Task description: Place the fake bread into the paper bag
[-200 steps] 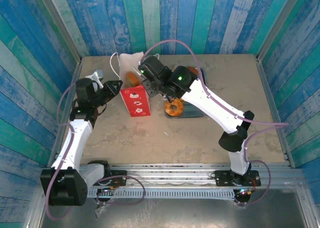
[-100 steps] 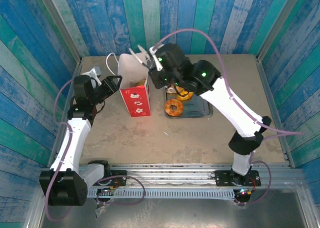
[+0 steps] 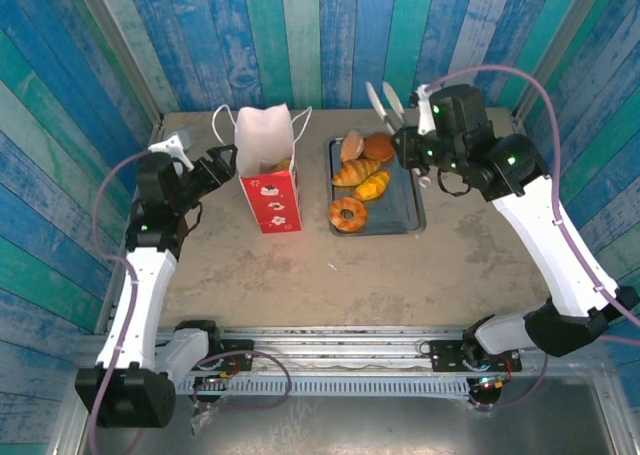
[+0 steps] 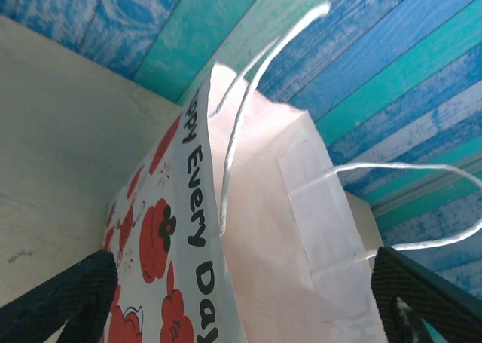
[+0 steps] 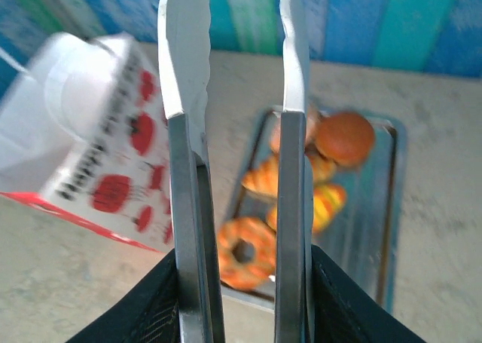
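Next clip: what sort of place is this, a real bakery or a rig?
Probably a staged lab booth, not a bakery: blue and teal plank-print walls box in a beige tabletop, a metal mounting rail runs along its near edge, and golden-brown toy pastries sit on a flat grey metal tray.

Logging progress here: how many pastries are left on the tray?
5: ring donut at the tray's near end, croissant and yellow roll in the middle, brown bun and orange bun at the far end. The bag may hide more.
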Motion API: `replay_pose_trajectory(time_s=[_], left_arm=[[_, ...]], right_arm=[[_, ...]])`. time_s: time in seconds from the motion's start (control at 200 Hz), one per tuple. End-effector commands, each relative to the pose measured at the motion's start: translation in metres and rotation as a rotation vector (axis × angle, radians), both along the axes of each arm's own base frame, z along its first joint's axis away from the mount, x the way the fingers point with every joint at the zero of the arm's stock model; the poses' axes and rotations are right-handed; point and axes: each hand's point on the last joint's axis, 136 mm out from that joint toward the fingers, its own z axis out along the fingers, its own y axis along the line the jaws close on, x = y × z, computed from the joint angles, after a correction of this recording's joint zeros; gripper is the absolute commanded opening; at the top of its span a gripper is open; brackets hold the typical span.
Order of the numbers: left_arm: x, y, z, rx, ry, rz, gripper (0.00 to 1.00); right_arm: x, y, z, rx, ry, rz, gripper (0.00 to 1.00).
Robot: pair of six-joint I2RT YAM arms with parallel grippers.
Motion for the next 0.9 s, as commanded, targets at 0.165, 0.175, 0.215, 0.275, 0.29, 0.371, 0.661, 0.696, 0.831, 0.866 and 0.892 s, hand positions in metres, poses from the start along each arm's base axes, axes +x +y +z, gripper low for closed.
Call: replay_pose_trajectory(time_s=[0.165, 0.175, 0.215, 0.275, 0.29, 0.371, 0.661, 0.696, 0.831, 0.866, 0.892], left_arm=[[-0.024, 0.02, -0.001, 0.1, -0.071, 0.1, 0.97], [-0.024, 0.021, -0.002, 0.1, -0.07, 0.103, 0.97], [-0.026, 0.021, -0.003, 0.103, -0.076, 0.106, 0.96], [-0.027, 0.022, -0.007, 0.107, -0.075, 0.109, 0.94], [-0.027, 0.022, -0.008, 0.108, -0.073, 0.109, 0.94], [-0.028, 0.022, -0.013, 0.116, -0.068, 0.109, 0.94], [-0.027, 0.022, -0.022, 0.137, -0.079, 0.103, 0.94], [-0.027, 0.023, -0.024, 0.143, -0.077, 0.103, 0.94], [-0.025, 0.022, -0.025, 0.163, -0.082, 0.096, 0.94], [-0.025, 0.023, -0.025, 0.167, -0.085, 0.097, 0.94], [-0.025, 0.023, -0.024, 0.172, -0.088, 0.098, 0.94]], right_arm=[[-0.002, -0.026, -0.103, 0.05, 0.277, -0.096, 0.4], [-0.003, -0.027, -0.108, 0.049, 0.289, -0.099, 0.4], [-0.003, -0.028, -0.122, 0.053, 0.324, -0.108, 0.4], [-0.005, -0.029, -0.143, 0.07, 0.389, -0.118, 0.4], [-0.005, -0.028, -0.148, 0.073, 0.404, -0.119, 0.4], [-0.007, -0.025, -0.169, 0.089, 0.468, -0.126, 0.4], [-0.003, -0.015, -0.209, 0.152, 0.563, -0.177, 0.41], [-0.003, -0.014, -0.213, 0.156, 0.575, -0.182, 0.41], [0.002, -0.007, -0.223, 0.198, 0.59, -0.19, 0.44], [0.002, -0.007, -0.225, 0.2, 0.596, -0.194, 0.45], [0.003, -0.006, -0.225, 0.198, 0.596, -0.197, 0.46]])
